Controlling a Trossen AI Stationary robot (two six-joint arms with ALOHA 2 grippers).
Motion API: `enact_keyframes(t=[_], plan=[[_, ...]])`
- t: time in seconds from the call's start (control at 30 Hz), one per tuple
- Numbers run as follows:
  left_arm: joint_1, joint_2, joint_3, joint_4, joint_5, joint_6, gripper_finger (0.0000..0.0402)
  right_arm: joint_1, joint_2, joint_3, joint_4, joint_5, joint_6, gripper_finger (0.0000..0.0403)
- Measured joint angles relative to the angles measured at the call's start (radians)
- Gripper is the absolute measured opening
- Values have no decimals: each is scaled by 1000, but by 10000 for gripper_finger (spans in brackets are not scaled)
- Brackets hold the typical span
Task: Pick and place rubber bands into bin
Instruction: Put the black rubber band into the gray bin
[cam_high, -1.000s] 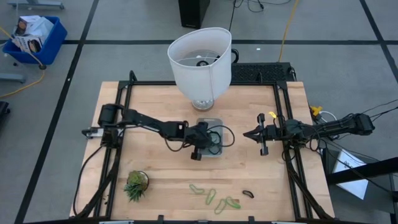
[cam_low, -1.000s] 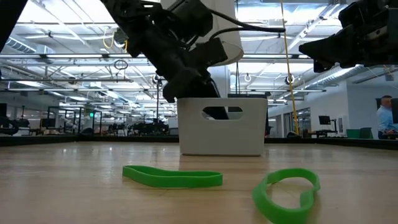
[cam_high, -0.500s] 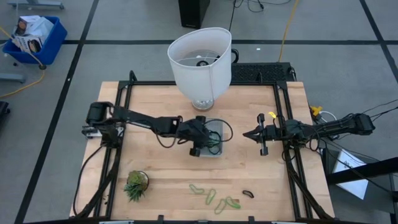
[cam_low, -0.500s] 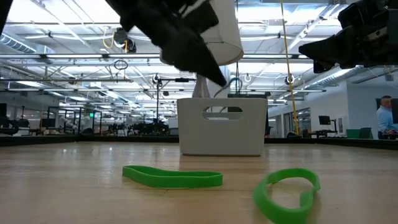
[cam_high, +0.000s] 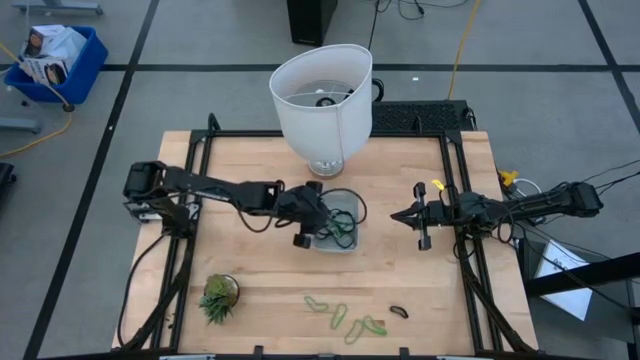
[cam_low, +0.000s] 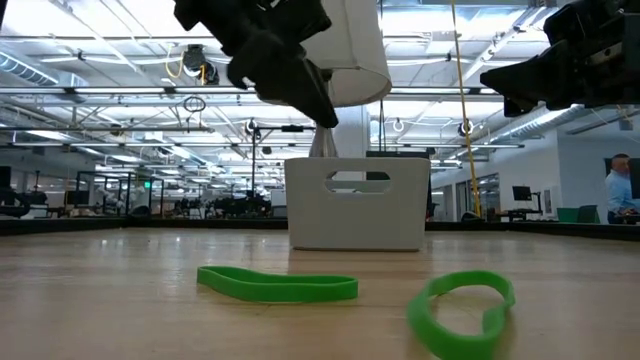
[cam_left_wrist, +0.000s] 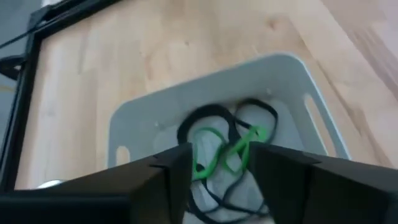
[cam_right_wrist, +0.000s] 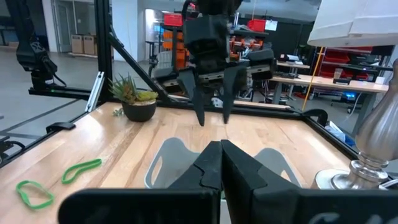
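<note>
The pale bin stands mid-table and holds tangled dark and green rubber bands. My left gripper hovers partly open and closing just above the bin's left part, fingers slanting down, nothing between them; the right wrist view shows it too. Several green rubber bands and a small dark one lie flat on the table near its front edge; two of the green ones show close in the low view. My right gripper waits shut to the bin's right, clear of the table.
A big white lampshade on a metal lamp foot stands just behind the bin. A small potted plant sits at the front left. Black rails frame the table's sides.
My left gripper has partly opened, risen out of the bin and drawn back a little toward the table's left edge. The bands stay in the bin.
</note>
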Motion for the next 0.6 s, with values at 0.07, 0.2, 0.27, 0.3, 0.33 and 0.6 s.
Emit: enact_keyframes(t=[0.07, 0.2, 0.27, 0.3, 0.33, 0.6], plan=[[-15, -26, -1, -30, 0, 38, 114, 0, 0, 0, 0, -1, 0, 0], [-30, -139, -2, -79, 3, 84, 19, 0, 1, 0, -8, -3, 0, 0], [-19, -211, -9, -91, 2, 83, 13, 0, 2, 0, -16, -3, 0, 0], [-13, -256, -21, -99, 1, 83, 15, 1, 3, 0, -15, -3, 2, 0], [-5, -308, -39, -111, 0, 83, 16, 1, 5, 0, -15, -3, 8, 0], [72, -690, -341, 108, 201, 37, 6, 1, 7, 0, -14, -3, 19, 0]])
